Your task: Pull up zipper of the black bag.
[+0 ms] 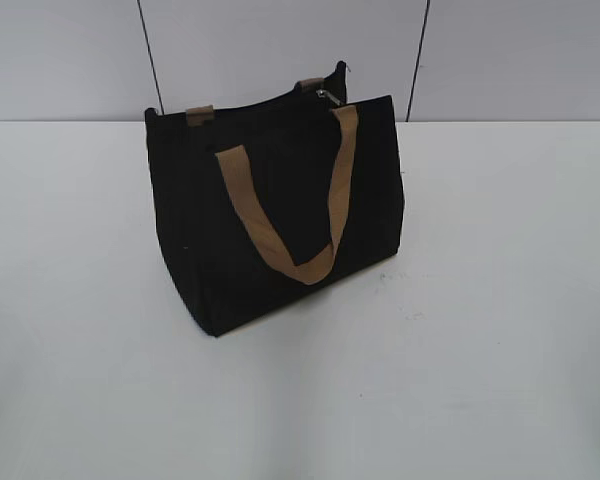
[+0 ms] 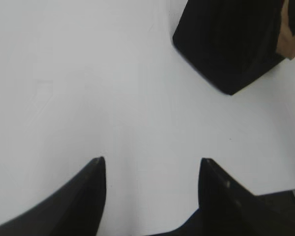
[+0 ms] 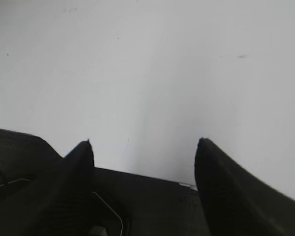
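Note:
The black bag [image 1: 275, 215] stands upright on the white table [image 1: 500, 300], left of centre, with a tan strap handle [image 1: 300, 225] hanging down its front. The small silver zipper [image 1: 327, 96] shows at the bag's top edge, near the right end. No gripper shows in the exterior view. In the left wrist view my left gripper [image 2: 152, 160] is open and empty over bare table, with a lower corner of the bag [image 2: 231, 44] far ahead at upper right. My right gripper [image 3: 143, 141] is open and empty over bare table; the bag is out of that view.
A pale wall with two dark vertical seams [image 1: 150, 55] rises behind the table. A black part of the robot [image 3: 137, 201] lies under the right gripper's fingers.

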You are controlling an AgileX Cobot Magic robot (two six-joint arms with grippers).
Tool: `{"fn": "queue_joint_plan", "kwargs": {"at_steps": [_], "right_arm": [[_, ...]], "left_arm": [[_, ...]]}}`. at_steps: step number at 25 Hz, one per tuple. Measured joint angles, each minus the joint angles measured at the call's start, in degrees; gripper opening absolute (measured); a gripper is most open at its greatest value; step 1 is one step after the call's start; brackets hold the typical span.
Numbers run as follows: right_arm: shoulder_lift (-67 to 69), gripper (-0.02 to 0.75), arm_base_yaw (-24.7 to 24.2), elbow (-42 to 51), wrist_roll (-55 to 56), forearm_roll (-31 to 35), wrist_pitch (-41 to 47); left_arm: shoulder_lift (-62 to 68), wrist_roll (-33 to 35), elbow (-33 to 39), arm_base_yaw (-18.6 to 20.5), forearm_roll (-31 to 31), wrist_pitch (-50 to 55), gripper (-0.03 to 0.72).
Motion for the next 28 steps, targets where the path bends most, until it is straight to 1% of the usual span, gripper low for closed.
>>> {"fn": "queue_joint_plan", "kwargs": {"at_steps": [11,16,19,21,28], "right_arm": [[-14.0,0.501,0.0,0.2,0.1,0.0,-0.7],[-17.3,0.501,0.0,0.3,0.1,0.0,-0.9],[-17.3,0.501,0.0,0.3,0.1,0.0,-0.9],[-17.3,0.501,0.0,0.3,0.1,0.0,-0.9],[-17.3,0.501,0.0,0.3,0.1,0.1,-0.9]], "left_arm": [[-11.1,-0.7,0.5,0.0,-0.3,-0.1,0.439],[-11.4,-4.6,0.5,0.0,0.9,-0.5,0.439],[-11.5,-10.2,0.5,0.0,4.7,-1.0,0.439],[-11.5,-12.4,0.6,0.0,6.3,-1.1,0.439],[-11.5,-13.5,0.6,0.0,6.9,-1.2,0.439]]}}
